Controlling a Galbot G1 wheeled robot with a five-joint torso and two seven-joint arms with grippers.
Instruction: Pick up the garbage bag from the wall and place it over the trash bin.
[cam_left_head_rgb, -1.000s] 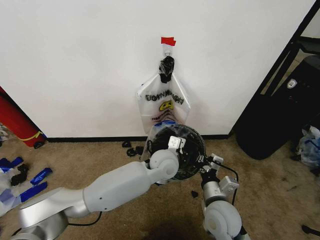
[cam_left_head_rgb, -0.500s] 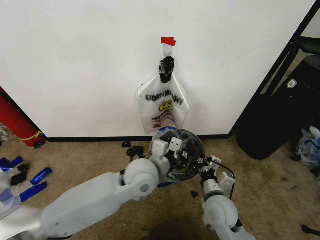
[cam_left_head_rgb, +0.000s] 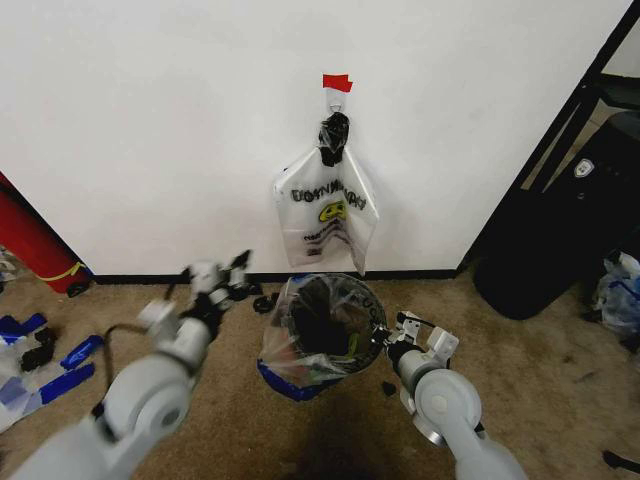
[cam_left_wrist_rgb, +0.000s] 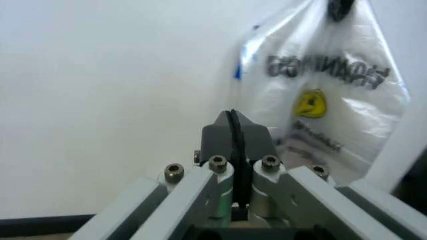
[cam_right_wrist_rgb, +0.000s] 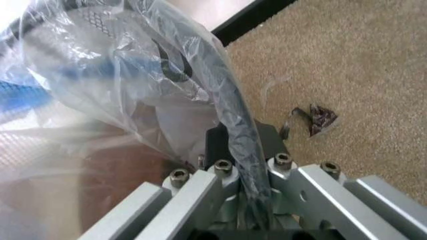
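Clamping the bag-covered rim of the trash bin (cam_left_head_rgb: 322, 335), the right gripper (cam_left_head_rgb: 392, 345) had its jaws closed; the garbage bag (cam_left_head_rgb: 300, 365) lined that bin below the wall (cam_left_head_rgb: 160, 130), while the left gripper (cam_left_head_rgb: 228, 280) hovered aside, jaws closed on nothing.

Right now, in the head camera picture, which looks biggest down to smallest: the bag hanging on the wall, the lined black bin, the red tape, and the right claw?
1. Black bin with its bag liner, slightly larger.
2. Hanging bag, close to the bin in size.
3. Right claw, though it is nearer the camera.
4. Red tape.
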